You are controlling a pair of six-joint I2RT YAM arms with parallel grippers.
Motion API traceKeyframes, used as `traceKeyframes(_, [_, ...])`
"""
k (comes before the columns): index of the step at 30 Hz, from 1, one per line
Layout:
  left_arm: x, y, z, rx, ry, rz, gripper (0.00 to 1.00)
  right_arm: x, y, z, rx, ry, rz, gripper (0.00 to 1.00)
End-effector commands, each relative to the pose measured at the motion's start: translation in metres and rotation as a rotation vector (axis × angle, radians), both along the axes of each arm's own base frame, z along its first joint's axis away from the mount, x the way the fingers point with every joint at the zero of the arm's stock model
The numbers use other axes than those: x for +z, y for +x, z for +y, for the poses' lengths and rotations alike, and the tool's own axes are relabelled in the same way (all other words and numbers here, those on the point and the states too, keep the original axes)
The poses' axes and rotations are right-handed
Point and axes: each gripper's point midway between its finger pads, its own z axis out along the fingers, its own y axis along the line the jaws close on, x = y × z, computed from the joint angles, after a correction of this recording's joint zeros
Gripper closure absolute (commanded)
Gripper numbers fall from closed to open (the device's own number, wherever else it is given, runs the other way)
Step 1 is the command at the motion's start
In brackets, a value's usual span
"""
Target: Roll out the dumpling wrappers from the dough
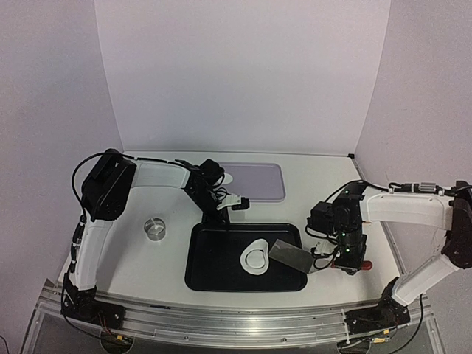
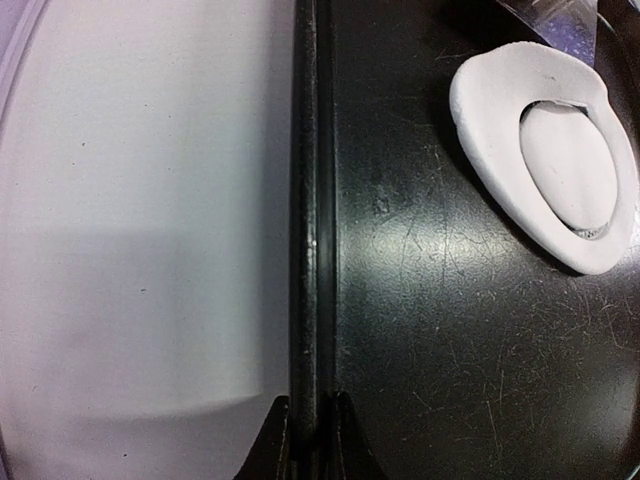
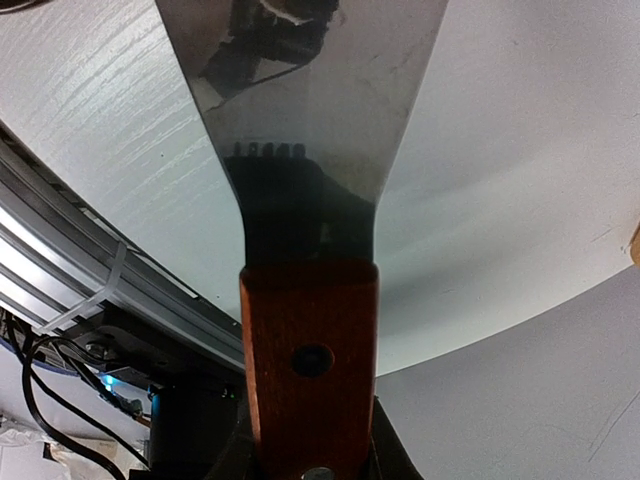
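The left pincer (image 2: pixel 313 445) is clenching the raised far rim of the scratched black rectangular tray (image 2: pixel 440 330). Its two dark fingertips are pressing on either side of that lip near the tray's far left corner. The thin, flat, round white dumpling wrapper (image 2: pixel 568 165) is lying on the tray floor, and the thick white dough ring (image 2: pixel 490 110) is encircling it. In the left wrist view it is sitting ahead and to the right of those fingertips, well apart from them, with bare tray between. From above, ring and wrapper are resting together in the right half of the tray, nearer the left arm than the right. The right pincer (image 3: pixel 312 462) is grasping the reddish-brown wooden handle of a flat steel scraper (image 3: pixel 300 100). The handle is filling the gap between its fingers, and the blade is pointing away from the wrist camera. In the top view that blade is angling in over the tray's right side, and its leading corner is lying just beside the right edge of the ring. A small round metal ring cutter (image 1: pixel 155 228) is standing on the white table (image 1: pixel 133 258) left of the tray, apart from both arms. A pale lavender rectangular mat (image 1: pixel 258 182) is lying beyond the tray. A small white patch on it, half hidden by the left arm, may be another wrapper.
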Motion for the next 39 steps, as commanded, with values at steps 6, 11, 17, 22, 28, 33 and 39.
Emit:
traceKeyframes(6, [0.007,0.001,-0.002,-0.041,0.033,-0.086,1.00,0.003,0.011,-0.003,0.019,-0.060,-0.028,1.00])
traceKeyframes(11, [0.007,0.001,-0.001,-0.037,0.038,-0.090,1.00,0.005,0.018,-0.001,0.049,-0.083,-0.026,1.00])
traceKeyframes(17, [0.007,0.002,0.000,-0.036,0.041,-0.091,1.00,0.010,0.023,-0.004,0.084,-0.115,-0.025,1.00])
traceKeyframes(22, [0.006,0.002,0.000,-0.035,0.043,-0.092,1.00,0.014,0.023,-0.009,0.104,-0.145,-0.020,1.00])
traceKeyframes(28, [0.006,0.002,0.000,-0.035,0.043,-0.093,1.00,0.013,0.026,-0.005,0.120,-0.144,-0.009,1.00])
traceKeyframes(33, [0.007,0.003,0.000,-0.033,0.045,-0.096,1.00,0.012,0.029,-0.004,0.138,-0.149,-0.007,1.00])
traceKeyframes(39, [0.007,0.003,0.000,-0.034,0.045,-0.097,1.00,0.014,0.035,-0.003,0.149,-0.162,-0.024,1.00])
